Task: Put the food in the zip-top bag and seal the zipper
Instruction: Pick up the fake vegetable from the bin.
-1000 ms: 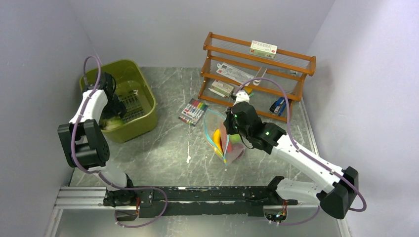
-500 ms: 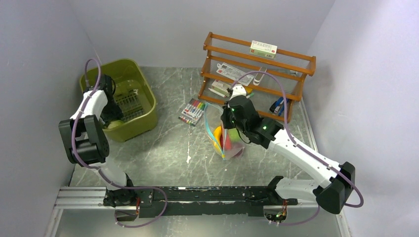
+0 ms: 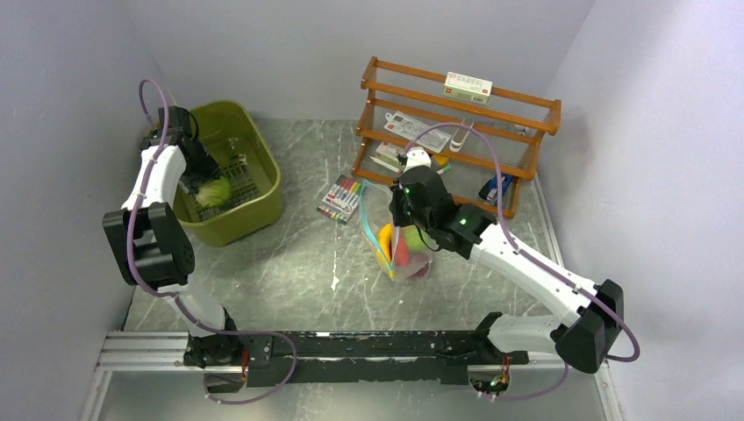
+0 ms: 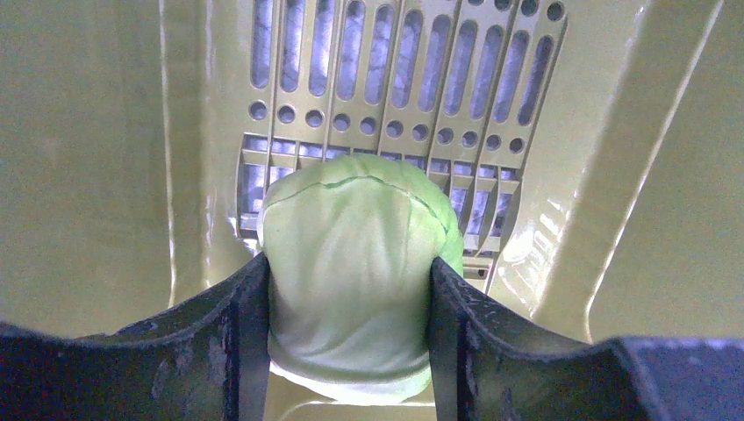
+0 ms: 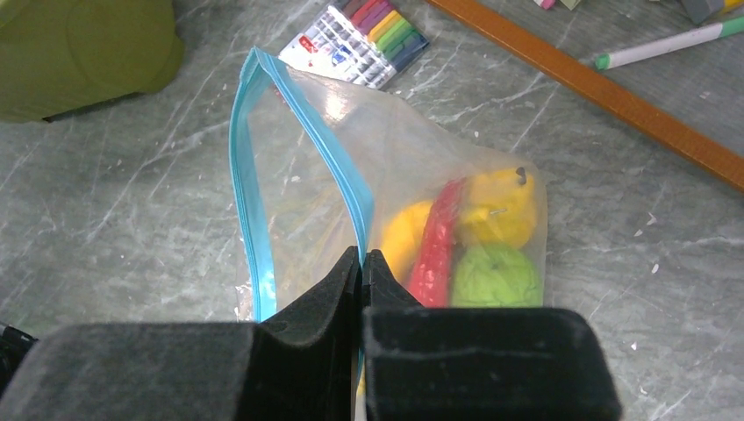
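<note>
Surface: grey marbled table (image 3: 289, 263) between pale walls, with a wooden rack (image 3: 456, 123) at upper right of the top view
Tub: olive-green tub (image 3: 254, 210) at upper left, slotted floor showing
Left gripper (image 4: 346, 263): inside the tub, jaws clamped on both sides of a pale green round piece (image 4: 351, 254), which is raised off the slotted floor
Right gripper (image 5: 361, 259): at frame centre, jaws pressed together on the zipper (image 5: 250, 175) edge of the zip-top bag (image 5: 298, 175)
Bag: hangs from that pinch just right of the marker pack (image 3: 344, 198), mouth gaping, bottom on the table
Food in bag: yellow banana (image 5: 500, 206), red chili (image 5: 436, 254), green round piece (image 5: 496, 276) and orange-yellow piece (image 5: 404, 241), bunched at the bottom
</note>
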